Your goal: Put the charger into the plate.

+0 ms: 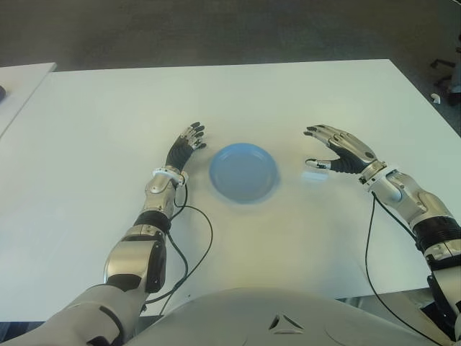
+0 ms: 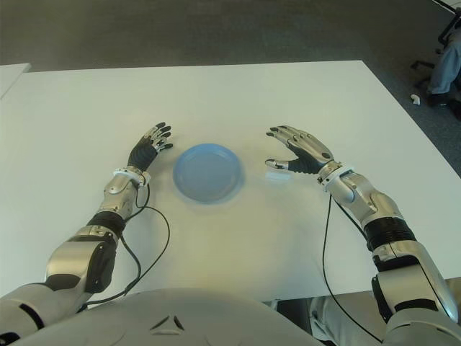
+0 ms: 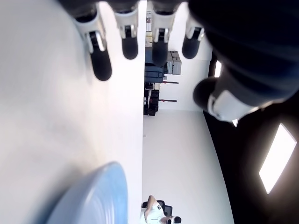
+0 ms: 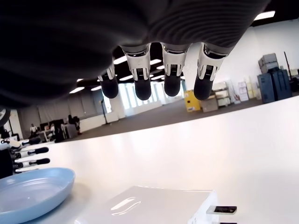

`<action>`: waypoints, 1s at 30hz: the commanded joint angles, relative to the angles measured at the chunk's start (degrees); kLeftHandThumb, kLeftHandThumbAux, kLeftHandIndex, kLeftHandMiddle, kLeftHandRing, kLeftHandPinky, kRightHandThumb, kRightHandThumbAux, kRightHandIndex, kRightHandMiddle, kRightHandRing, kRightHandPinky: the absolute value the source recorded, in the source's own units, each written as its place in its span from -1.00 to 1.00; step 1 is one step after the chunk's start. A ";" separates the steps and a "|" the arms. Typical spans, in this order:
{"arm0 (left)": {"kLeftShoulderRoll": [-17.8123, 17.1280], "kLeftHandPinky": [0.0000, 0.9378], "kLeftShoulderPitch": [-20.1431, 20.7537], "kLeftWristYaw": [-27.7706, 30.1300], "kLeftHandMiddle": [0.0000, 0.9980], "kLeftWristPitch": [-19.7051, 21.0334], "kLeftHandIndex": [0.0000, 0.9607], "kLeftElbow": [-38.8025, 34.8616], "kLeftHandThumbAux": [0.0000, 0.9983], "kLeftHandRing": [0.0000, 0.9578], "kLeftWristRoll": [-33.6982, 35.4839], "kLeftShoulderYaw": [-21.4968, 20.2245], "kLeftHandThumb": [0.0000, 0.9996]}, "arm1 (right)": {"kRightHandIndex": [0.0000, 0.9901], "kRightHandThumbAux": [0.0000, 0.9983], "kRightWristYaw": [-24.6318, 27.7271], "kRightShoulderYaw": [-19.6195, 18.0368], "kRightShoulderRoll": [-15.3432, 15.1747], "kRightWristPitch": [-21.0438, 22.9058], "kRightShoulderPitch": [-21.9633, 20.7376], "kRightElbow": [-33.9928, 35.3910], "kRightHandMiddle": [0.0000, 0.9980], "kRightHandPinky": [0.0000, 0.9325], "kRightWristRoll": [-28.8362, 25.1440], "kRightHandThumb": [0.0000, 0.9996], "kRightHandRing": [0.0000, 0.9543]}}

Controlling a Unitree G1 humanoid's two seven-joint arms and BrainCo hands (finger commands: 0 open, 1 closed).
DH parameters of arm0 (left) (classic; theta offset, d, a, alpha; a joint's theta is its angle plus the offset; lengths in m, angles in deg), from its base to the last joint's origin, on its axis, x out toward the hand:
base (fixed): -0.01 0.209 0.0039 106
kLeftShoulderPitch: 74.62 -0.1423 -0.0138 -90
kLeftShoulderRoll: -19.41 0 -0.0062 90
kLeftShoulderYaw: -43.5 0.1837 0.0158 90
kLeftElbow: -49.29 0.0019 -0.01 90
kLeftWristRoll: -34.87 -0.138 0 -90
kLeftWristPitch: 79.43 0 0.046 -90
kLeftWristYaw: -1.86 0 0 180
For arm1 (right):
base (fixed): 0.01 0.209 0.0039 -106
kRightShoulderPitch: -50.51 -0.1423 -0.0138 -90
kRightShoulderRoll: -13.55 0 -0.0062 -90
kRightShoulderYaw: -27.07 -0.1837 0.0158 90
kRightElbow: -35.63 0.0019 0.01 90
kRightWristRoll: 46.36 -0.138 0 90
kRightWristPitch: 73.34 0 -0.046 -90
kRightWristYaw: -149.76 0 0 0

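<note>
Even overhead light washes the white table [image 1: 288,108] almost flat, so the white charger [image 1: 315,175] nearly melts into it. Shadows are faint: a soft one rims the plate [image 1: 243,173]. In the right wrist view, ceiling strip lights glow behind the right hand [image 4: 159,79] and gloss the charger's top; the palm reads as a dark mass. The left wrist view is soft near the plate.

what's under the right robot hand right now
A white charger lies on the white table below the open right robot hand, untouched, beside the empty blue plate. Part of it is covered in the eye views.
</note>
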 commanded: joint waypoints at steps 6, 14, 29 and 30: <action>-0.50 -0.85 -1.45 1.05 -0.76 2.54 -0.76 1.88 0.11 -0.81 -1.08 0.54 -1.00 | -1.00 -0.74 0.39 0.64 0.54 -0.51 -1.88 -5.48 -1.00 -1.00 1.27 -0.45 -1.00; -0.70 -0.87 -1.48 1.51 -0.78 2.85 -0.79 1.61 0.12 -0.83 -0.87 0.40 -1.00 | -1.00 -0.75 -1.80 3.08 1.34 -1.33 -4.24 -12.21 -1.00 -1.00 4.32 -0.40 -1.00; -1.21 -0.81 -1.54 2.34 -0.76 3.36 -0.77 1.54 0.14 -0.79 -0.22 -0.16 -1.00 | -1.00 -0.75 -10.93 9.67 3.44 0.05 -6.29 -21.17 -1.00 -1.00 11.69 -0.41 -1.00; -1.23 -0.81 -1.55 2.46 -0.76 3.34 -0.77 1.54 0.14 -0.79 -0.18 -0.19 -1.00 | -1.00 -0.75 -11.37 9.99 3.49 0.02 -6.39 -21.52 -1.00 -1.00 11.92 -0.41 -1.00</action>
